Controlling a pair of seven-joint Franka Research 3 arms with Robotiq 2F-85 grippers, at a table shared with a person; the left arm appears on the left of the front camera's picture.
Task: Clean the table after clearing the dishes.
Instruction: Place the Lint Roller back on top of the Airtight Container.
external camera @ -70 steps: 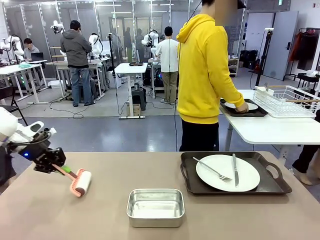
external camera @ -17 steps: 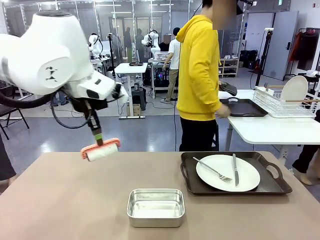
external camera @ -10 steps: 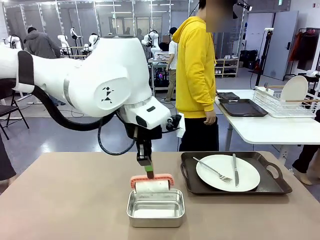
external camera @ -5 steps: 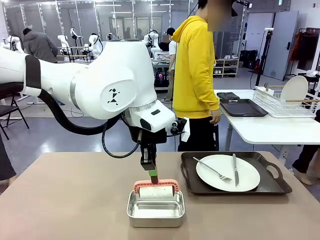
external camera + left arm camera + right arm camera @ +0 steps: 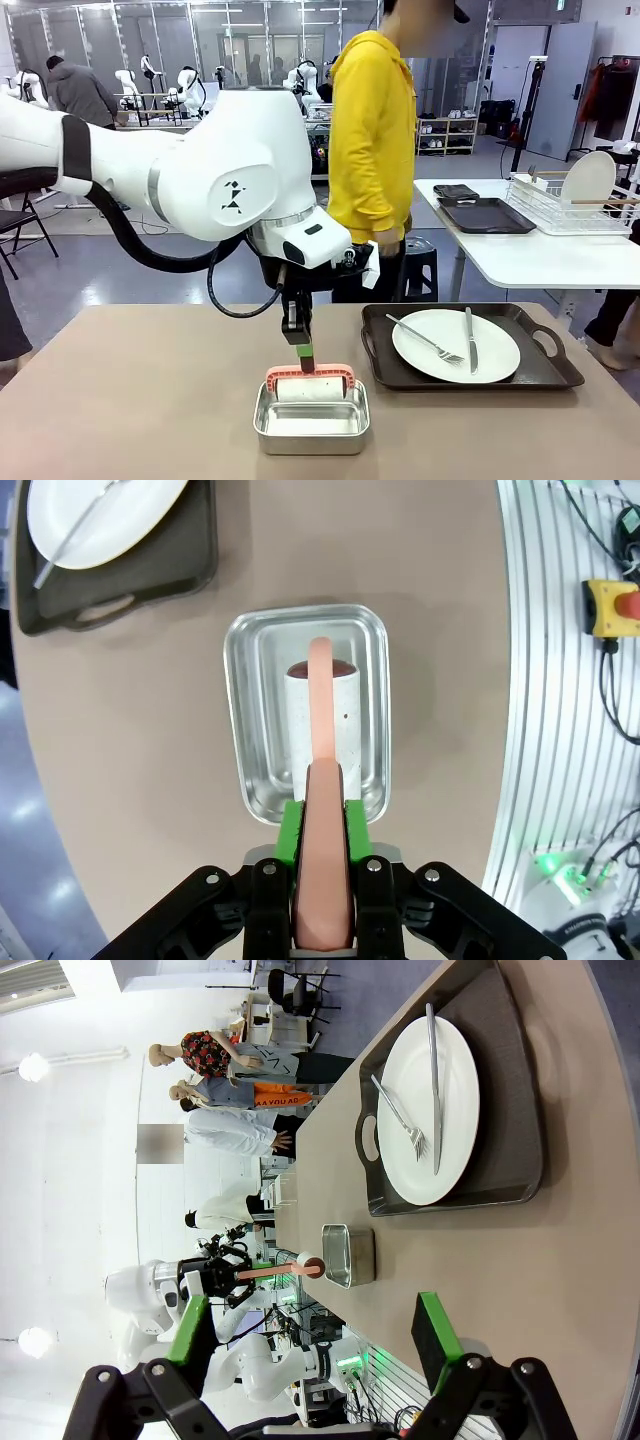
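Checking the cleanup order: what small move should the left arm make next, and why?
Probably lower the roller into the pan, then open the left tool: its head is still above the pan, and a tray with a plate still stands on the table, so wiping looks premature.

Table (image 5: 130, 420) matt tan; pan (image 5: 311, 434) shiny metal; tray (image 5: 545, 373) matt black plastic; plate (image 5: 492, 364) glossy white; roller (image 5: 322, 715) handle salmon plastic.

the word "YOU" legible on an orange item in the background; a small black emblem (image 5: 232, 195) on the white left arm (image 5: 190, 150)
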